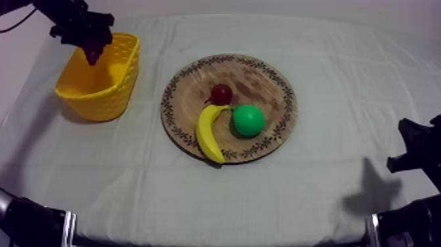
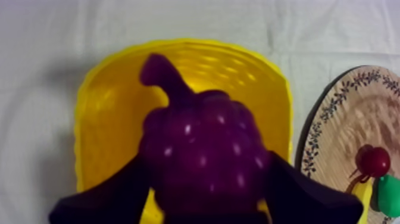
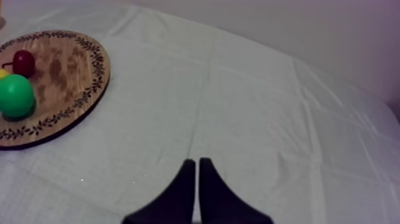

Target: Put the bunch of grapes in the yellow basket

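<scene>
My left gripper [image 1: 94,47] hangs over the yellow basket [image 1: 125,69] at the table's far left, opening around the purple bunch of grapes [image 2: 202,149]. In the left wrist view the grapes sit between my two black fingers [image 2: 107,199], directly above the basket's opening [image 2: 107,107]. The round wooden board [image 1: 262,79] lies at the table's middle. My right gripper [image 3: 197,173] rests low at the right, its fingers together as a narrow wedge over bare cloth.
On the board lie a banana [image 1: 209,131], a round green fruit [image 1: 248,120] and a small red fruit [image 1: 221,93]. The board's edge [image 2: 315,137] is close to the basket's right side. Bare cloth stretches between the board and my right arm [image 1: 417,148].
</scene>
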Controlling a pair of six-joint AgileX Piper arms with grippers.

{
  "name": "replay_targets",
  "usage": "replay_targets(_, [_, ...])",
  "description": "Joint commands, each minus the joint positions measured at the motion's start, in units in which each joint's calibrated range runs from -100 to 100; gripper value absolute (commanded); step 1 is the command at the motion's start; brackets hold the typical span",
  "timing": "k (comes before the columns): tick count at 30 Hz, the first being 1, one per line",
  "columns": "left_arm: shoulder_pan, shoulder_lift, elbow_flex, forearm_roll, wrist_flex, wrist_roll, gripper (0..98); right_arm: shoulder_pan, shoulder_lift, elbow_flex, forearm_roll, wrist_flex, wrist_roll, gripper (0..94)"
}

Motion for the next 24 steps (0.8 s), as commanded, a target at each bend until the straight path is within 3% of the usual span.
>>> replay_targets(1, [0.43,-0.13,-0.24,-0.64,-0.27,0.80,82.2,0.01,0.00,-0.01,-0.02,-0.06,-0.03,0.5])
replay_targets(5, [0.87,-0.67,-0.42,-1.46,-1.04,1.89,92.4,0.01,0.00,-0.01,-0.02,-0.06,-0.03,0.5])
replay_targets(11, [0.81,-1.69,0.29,-2.01,-2.01,2.78,95.6,0.01,0.00,-0.01,-0.02,-0.06,0.01,0.5])
replay_targets(17, [0.32,-3.68,2.33,-2.00,-2.75,2.63,93.1,0.01,0.00,-0.01,-0.02,-0.06,0.02,0.5])
replay_targets(24, [0.36,-8.99,7.32,-2.44,-4.73,2.96,82.4,0.01,0.00,-0.01,-0.02,-0.06,0.02,0.5])
